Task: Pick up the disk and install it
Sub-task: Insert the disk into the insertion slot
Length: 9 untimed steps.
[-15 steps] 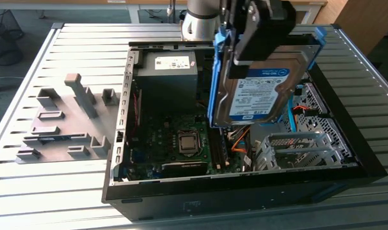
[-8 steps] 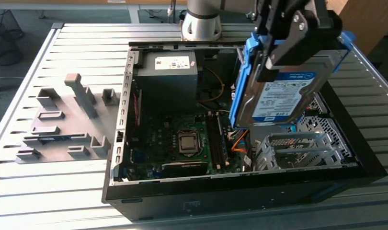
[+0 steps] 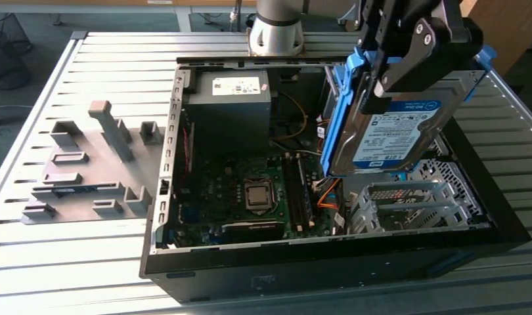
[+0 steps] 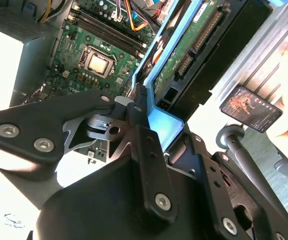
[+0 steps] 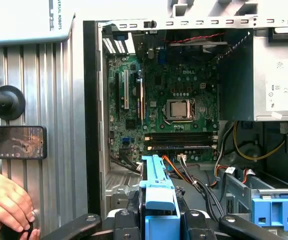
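Note:
The disk (image 3: pixel 393 131), a silver drive with a white-and-blue label in a bright blue carrier frame, hangs tilted on edge above the open computer case (image 3: pixel 169 197). It hovers over the metal drive cage (image 3: pixel 406 203) at the exterior view's right. My gripper (image 3: pixel 384 79) is shut on the upper end of the carrier. In the second wrist view the disk's green circuit-board underside (image 4: pixel 193 45) shows beyond my black fingers (image 4: pixel 141 135). The first wrist view has the blue carrier (image 5: pixel 156 190) clamped in my gripper (image 5: pixel 158 222), pointing into the case.
Inside the case lie the motherboard (image 3: pixel 248 190), a grey power supply (image 3: pixel 231 98) and orange cables (image 3: pixel 328 193). A second blue bracket (image 5: pixel 276 210) sits in the case. A grey fixture plate (image 3: pixel 90 164) lies outside it. A person's hand (image 5: pixel 4 200) and a phone (image 5: pixel 14 142) are nearby.

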Available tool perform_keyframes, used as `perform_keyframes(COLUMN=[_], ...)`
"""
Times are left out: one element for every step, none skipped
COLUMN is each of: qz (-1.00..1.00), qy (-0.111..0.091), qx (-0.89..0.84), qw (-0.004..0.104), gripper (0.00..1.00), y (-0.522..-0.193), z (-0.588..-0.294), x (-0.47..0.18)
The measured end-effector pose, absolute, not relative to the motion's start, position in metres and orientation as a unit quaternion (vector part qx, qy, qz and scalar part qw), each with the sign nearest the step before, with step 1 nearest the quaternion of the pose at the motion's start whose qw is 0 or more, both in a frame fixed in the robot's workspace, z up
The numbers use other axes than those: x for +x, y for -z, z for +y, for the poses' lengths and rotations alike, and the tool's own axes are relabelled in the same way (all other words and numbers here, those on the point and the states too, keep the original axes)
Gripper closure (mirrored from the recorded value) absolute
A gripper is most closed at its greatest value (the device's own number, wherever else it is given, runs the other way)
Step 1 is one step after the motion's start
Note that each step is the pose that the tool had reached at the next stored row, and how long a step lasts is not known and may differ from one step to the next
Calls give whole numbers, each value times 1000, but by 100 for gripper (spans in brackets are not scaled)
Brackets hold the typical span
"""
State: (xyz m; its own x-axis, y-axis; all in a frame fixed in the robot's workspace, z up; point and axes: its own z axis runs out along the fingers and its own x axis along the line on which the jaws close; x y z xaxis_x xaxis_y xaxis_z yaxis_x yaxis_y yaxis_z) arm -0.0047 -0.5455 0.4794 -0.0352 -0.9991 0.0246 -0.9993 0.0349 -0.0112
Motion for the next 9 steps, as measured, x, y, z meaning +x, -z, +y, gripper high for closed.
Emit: perform_keyframes(qz=[-719,-719,-719,-719,-719,-719,-719,-719,-719], qy=[-13,-13,-13,-13,-13,-13,-13,-13,-13], qx=[695,695,695,695,695,695,695,695,695], qw=[5,5,5,5,5,5,5,5,5], gripper=[64,64,64,64,64,64,64,64,64], y=[-479,-479,-479,-479,-479,-479,-479,-479,-479], z=[-545,-546,-545,-546,-545,-545,-545,-546,-546], x=[-5,-5,-5,-5,-5,-5,-5,-5,-5])
